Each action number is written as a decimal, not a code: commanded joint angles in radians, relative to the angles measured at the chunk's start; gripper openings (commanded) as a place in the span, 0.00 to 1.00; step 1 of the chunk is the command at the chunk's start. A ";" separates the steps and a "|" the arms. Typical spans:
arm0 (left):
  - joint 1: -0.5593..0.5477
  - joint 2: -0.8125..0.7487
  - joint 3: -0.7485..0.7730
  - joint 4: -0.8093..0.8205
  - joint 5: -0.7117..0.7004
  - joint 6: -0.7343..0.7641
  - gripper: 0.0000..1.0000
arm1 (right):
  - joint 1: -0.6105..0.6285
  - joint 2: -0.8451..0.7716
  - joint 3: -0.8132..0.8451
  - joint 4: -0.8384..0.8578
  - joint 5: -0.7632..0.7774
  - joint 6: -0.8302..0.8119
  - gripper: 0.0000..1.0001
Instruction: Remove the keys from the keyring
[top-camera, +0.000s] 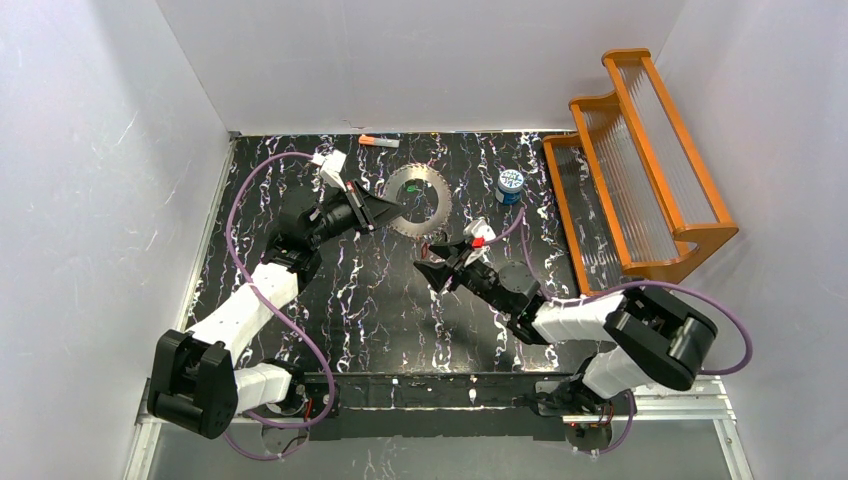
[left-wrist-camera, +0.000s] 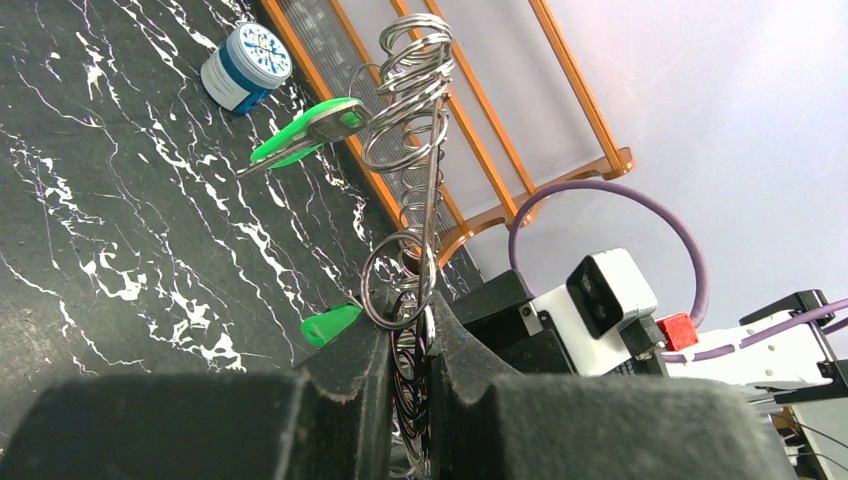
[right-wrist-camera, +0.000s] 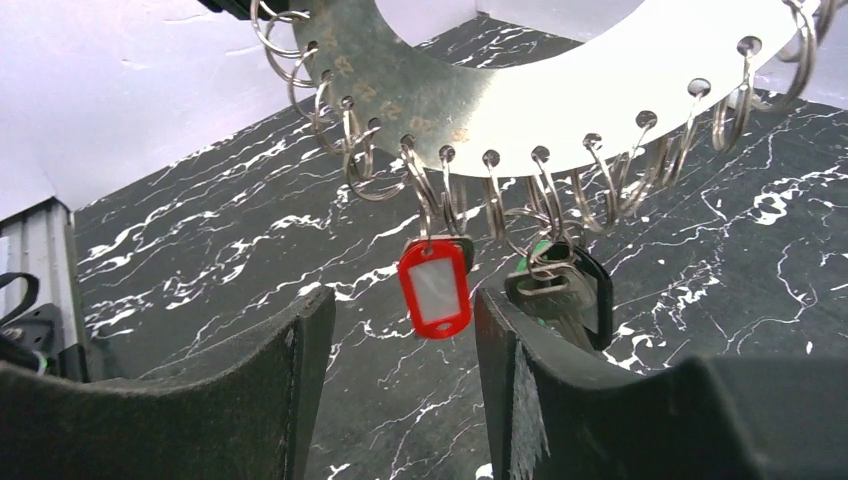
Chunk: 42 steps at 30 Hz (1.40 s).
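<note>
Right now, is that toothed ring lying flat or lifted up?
Lifted: the left gripper clamps the keyring by its edge, and keys dangle freely above the table.

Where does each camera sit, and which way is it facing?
Top external: overhead behind the bases, looking down at the black marbled table; left pincer and right pincer show.
Left wrist: looks along its shut pincer up the edge-on grey toothed metal ring.
Right wrist: looks past its open pincer at the red plastic tag.
All share the ring.
</note>
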 joint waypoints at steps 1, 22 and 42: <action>0.006 -0.037 0.001 0.032 -0.009 -0.020 0.00 | 0.005 0.055 0.059 0.158 0.067 -0.047 0.61; 0.019 -0.025 0.000 0.025 -0.023 -0.033 0.00 | 0.012 0.190 0.072 0.265 0.178 -0.079 0.41; 0.033 -0.010 -0.001 0.006 -0.036 -0.034 0.00 | 0.021 0.180 0.067 0.246 0.142 -0.108 0.08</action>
